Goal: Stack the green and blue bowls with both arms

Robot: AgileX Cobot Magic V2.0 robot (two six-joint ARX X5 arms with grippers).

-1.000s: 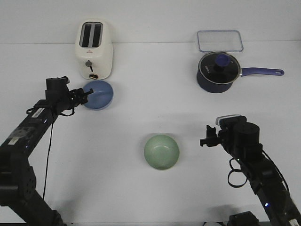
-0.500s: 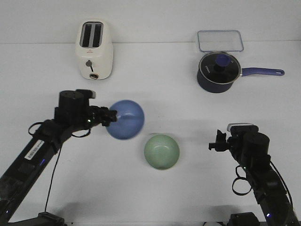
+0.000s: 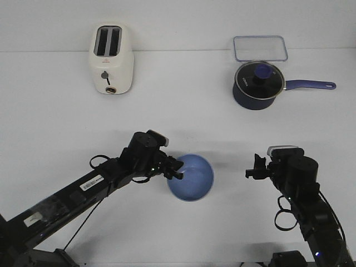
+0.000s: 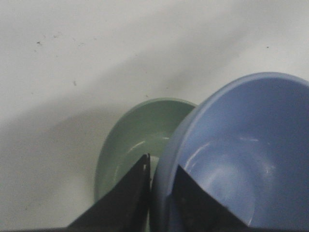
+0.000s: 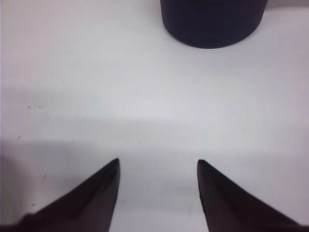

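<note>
You're looking at a white table [image 3: 67, 111] from the front, w/ two black arms reaching in from the near edge. Landmark for all places here: the blue bowl [image 3: 192, 177], near the table's middle.

Largest first. The left arm stretches diagonally from the near-left corner up to the blue bowl. The right arm stands to the bowl's right, well apart. A cream toaster [image 3: 111, 58] sits far behind the bowl and to its left. A dark navy saucepan [image 3: 257, 84] w/ glass lid sits far behind and to its right, and a clear lidded container [image 3: 260, 48] lies just beyond the pan.

The left gripper [image 4: 159, 179] is clamped narrow on the blue bowl's rim, one finger inside, one outside. The bowl appears lifted off the table. The green bowl [image 4: 137, 140] is directly beneath it: hidden in the front view, but the left wrist view shows it peeking out from under the blue rim, offset a little.

The right gripper [image 5: 158, 166] is spread wide, holding nothing, pointed toward the saucepan.

Step in hand, by my reading: carrying blue over green, approx. at placement. Next move likely calls for centring blue over green, lowering until it nests, then releasing.
</note>
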